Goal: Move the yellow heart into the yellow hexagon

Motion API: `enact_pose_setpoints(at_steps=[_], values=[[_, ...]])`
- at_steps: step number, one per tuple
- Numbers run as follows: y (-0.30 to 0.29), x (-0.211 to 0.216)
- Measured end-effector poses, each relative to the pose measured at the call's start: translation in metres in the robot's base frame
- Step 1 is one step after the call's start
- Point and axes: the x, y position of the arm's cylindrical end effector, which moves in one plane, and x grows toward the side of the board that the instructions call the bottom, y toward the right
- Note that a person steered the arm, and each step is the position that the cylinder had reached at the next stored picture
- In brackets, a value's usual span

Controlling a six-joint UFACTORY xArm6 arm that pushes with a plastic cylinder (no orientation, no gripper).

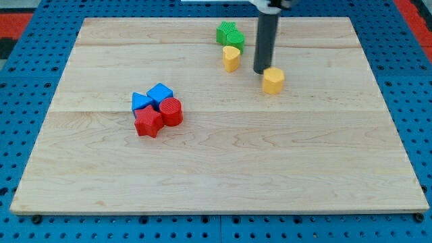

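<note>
The yellow heart (231, 58) stands near the view's top centre, just below two green blocks (229, 34). The yellow hexagon (273, 80) lies to its right and a little lower. My tip (260, 71) sits between them, touching or almost touching the hexagon's upper left side, and about a block's width right of the heart. The dark rod rises from the tip to the view's top edge.
A cluster lies at the view's left centre: a blue triangle (140, 102), a blue cube (160, 94), a red cylinder (171, 111) and a red star (148, 123). The wooden board (223, 175) rests on a blue pegboard.
</note>
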Motion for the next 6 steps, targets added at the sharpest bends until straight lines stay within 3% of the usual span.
enact_pose_setpoints(at_steps=[1, 2, 3, 4, 5, 6], values=[[0.015, 0.018], [-0.016, 0.017], [-0.098, 0.015], [-0.131, -0.031], [-0.110, -0.079], [-0.085, -0.088]])
